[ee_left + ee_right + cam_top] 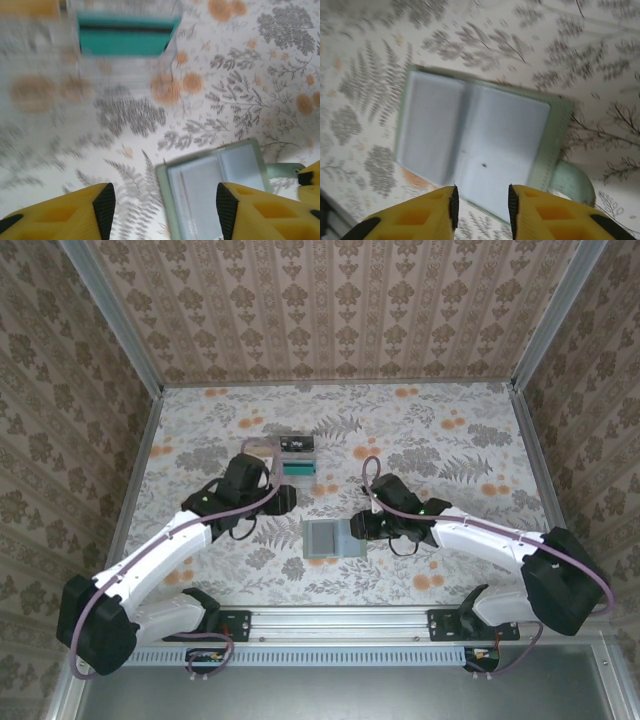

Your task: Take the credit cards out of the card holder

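The card holder [328, 538] lies open and flat on the table, a sage-green wallet with pale grey inner pockets [475, 145]; I make out no credit cards in those pockets. A teal card with a dark band [125, 37] lies in a clear plastic tray. My left gripper [287, 500] hangs open and wide between tray and holder, the holder [220, 185] under its right finger. My right gripper [481, 205] hovers over the holder's edge at its right side [357, 527], jaws open a narrow gap with nothing between them.
The clear tray [298, 455] stands behind the holder, just past the left gripper. The holder's green closing tab [572, 182] sticks out on the right arm's side. Patterned walls enclose the floral table, and a metal rail [340, 620] runs along its near edge.
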